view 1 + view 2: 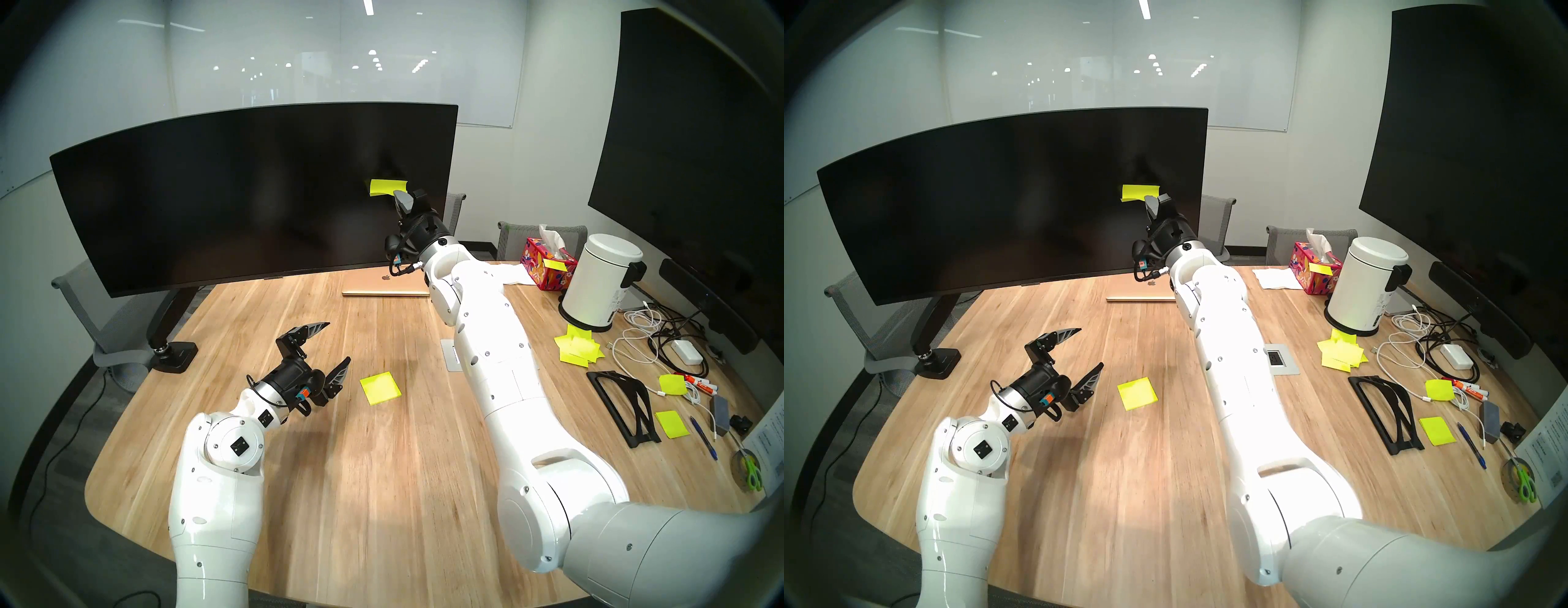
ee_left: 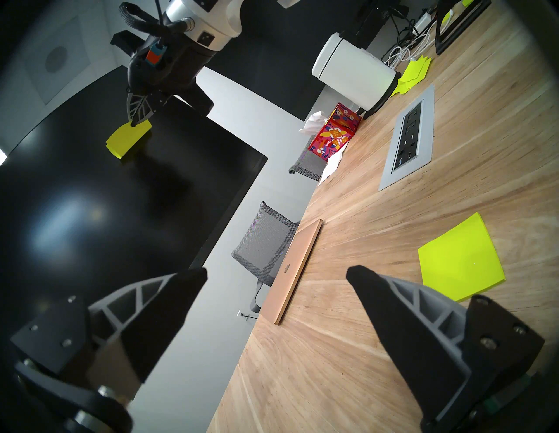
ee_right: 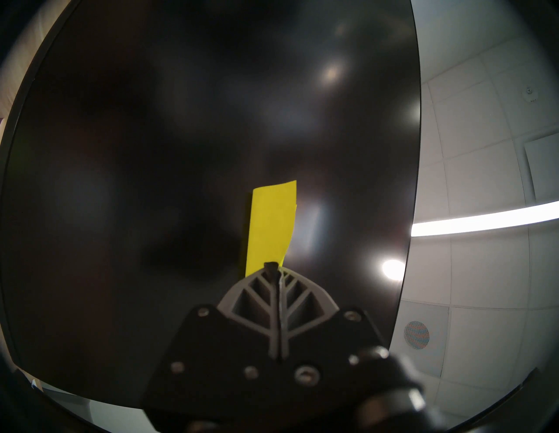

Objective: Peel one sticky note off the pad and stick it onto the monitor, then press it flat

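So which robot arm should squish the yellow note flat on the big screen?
The right. Its gripper is shut on the sticky note, up against the monitor. The left gripper hangs open, low over the table.

yellow sticky note on table between both arms

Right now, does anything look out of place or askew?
Yes. The note juts off the monitor, not flat, pinched by the right claw. Loose notes lie scattered beside the bin.
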Robot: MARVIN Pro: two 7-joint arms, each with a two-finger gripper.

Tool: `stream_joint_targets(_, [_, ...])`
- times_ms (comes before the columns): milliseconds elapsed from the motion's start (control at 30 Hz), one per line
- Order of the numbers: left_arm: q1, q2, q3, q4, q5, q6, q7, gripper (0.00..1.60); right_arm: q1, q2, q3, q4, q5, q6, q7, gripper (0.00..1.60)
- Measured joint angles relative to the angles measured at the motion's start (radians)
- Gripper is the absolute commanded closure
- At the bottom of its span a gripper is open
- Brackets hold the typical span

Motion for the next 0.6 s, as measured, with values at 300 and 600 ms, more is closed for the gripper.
stream_joint_targets(300, [0.000, 0.000, 0.000, 0.000, 0.000, 0.000, 0.000, 0.00, -0.001, -0.002, 0.000, 0.000, 0.002, 0.000, 0.002, 1.60])
stream_joint_targets(600, [0.000, 0.000, 0.000, 0.000, 0.000, 0.000, 0.000, 0.00, -0.004, -0.006, 0.001, -0.001, 0.008, 0.000, 0.006, 1.60])
